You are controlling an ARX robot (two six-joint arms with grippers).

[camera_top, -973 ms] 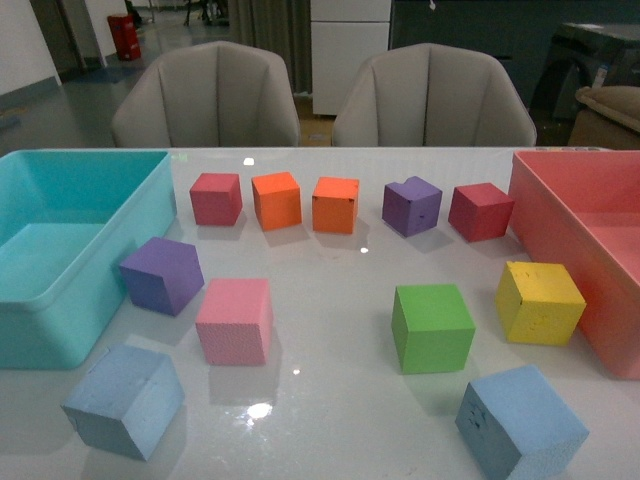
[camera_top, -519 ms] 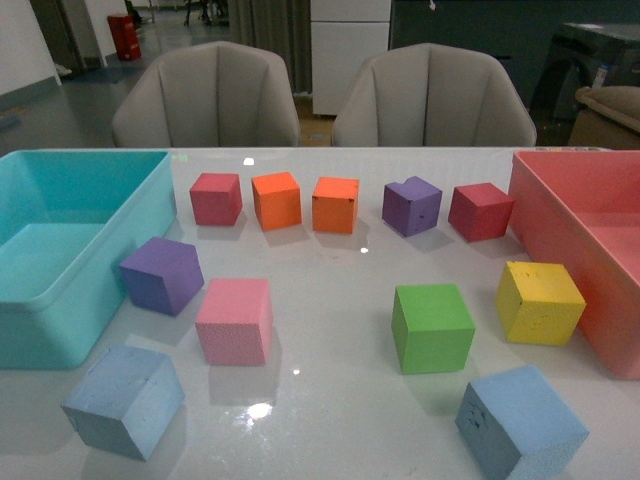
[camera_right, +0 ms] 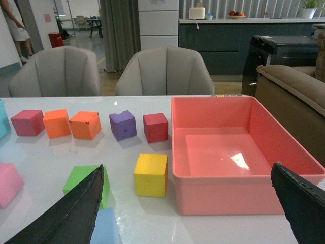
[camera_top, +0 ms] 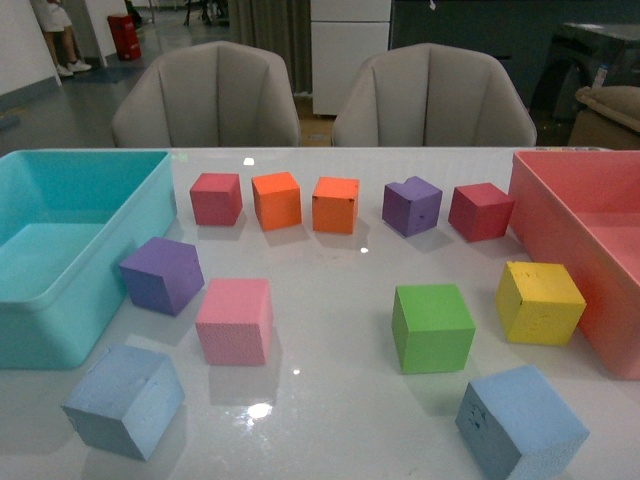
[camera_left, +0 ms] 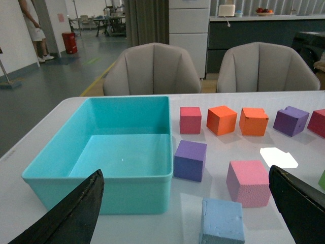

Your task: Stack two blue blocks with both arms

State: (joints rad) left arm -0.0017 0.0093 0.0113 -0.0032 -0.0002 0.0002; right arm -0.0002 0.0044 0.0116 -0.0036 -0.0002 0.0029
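Two pale blue blocks lie on the white table near its front edge. One blue block (camera_top: 124,399) is at the front left, the other blue block (camera_top: 520,421) at the front right. Neither arm shows in the front view. In the left wrist view the left blue block (camera_left: 221,221) sits between the wide-open fingers of my left gripper (camera_left: 188,213), nothing held. In the right wrist view only an edge of the right blue block (camera_right: 106,227) shows beside one finger of my open right gripper (camera_right: 190,213).
A turquoise bin (camera_top: 60,250) stands at the left, a pink bin (camera_top: 590,240) at the right. Purple (camera_top: 162,274), pink (camera_top: 235,319), green (camera_top: 432,327) and yellow (camera_top: 540,302) cubes lie mid-table. Red, orange and purple cubes line the back. Two chairs stand beyond.
None on the table. A person's legs have come into view at the far back left of the room.
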